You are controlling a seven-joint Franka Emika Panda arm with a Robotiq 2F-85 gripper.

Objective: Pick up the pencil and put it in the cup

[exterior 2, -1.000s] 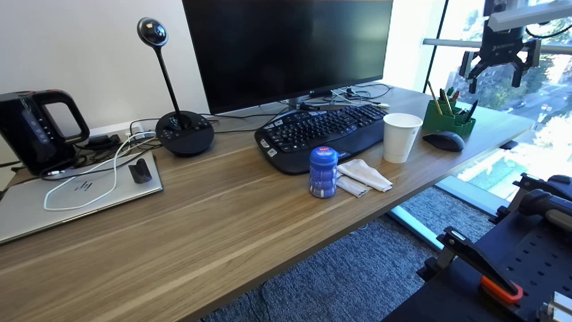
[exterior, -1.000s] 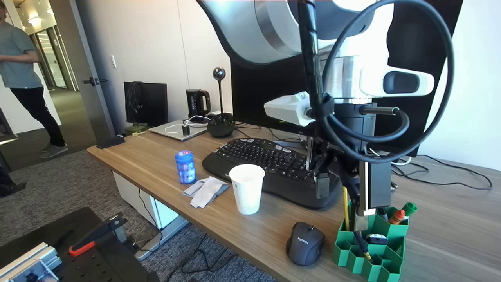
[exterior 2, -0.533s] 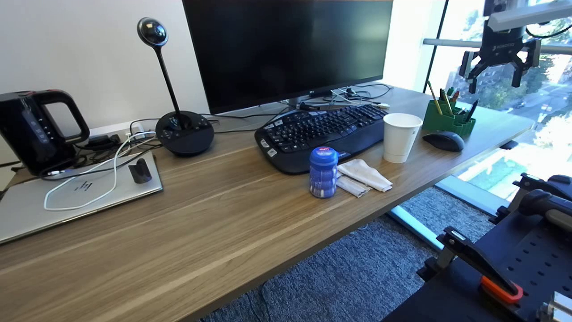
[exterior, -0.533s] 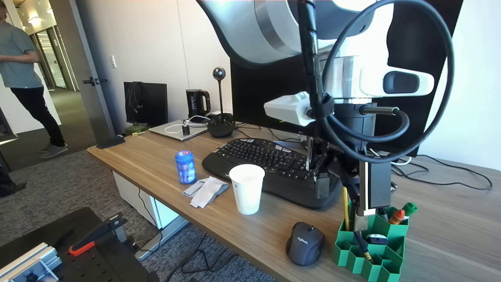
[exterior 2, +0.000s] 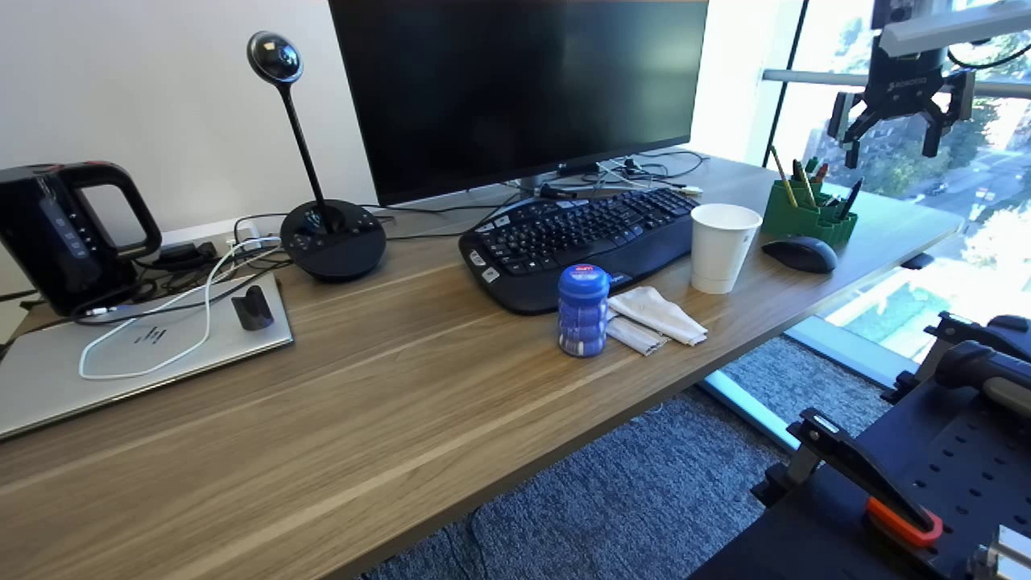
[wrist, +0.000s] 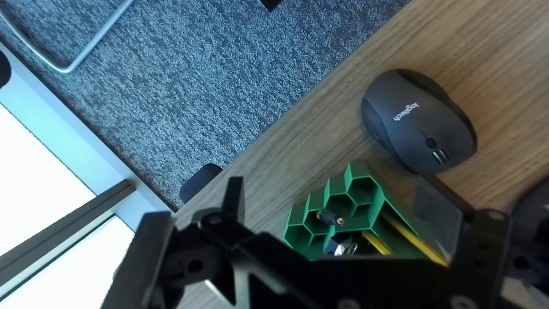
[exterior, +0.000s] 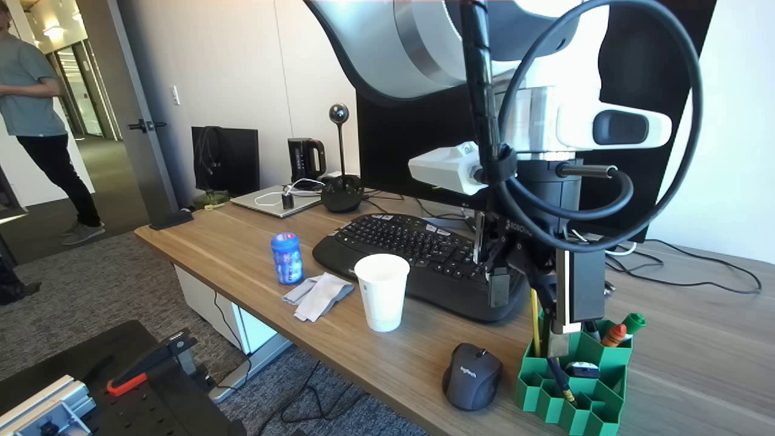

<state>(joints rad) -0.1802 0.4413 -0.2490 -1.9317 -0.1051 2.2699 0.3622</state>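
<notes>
The claw [exterior 2: 892, 150] hangs wide and empty above the green holder [exterior 2: 808, 223]; a slow, centered descent around one yellow pencil [exterior: 535, 324] should spare the dark pen [exterior 2: 850, 198].

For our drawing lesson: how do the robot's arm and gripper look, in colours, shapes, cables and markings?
The Franka Emika Panda arm has smooth, rounded white links with grey bands. A thick dark cable makes a wide loop. The Robotiq gripper is black, with pale ROBOTIQ lettering and two angular, jointed fingers.
</notes>
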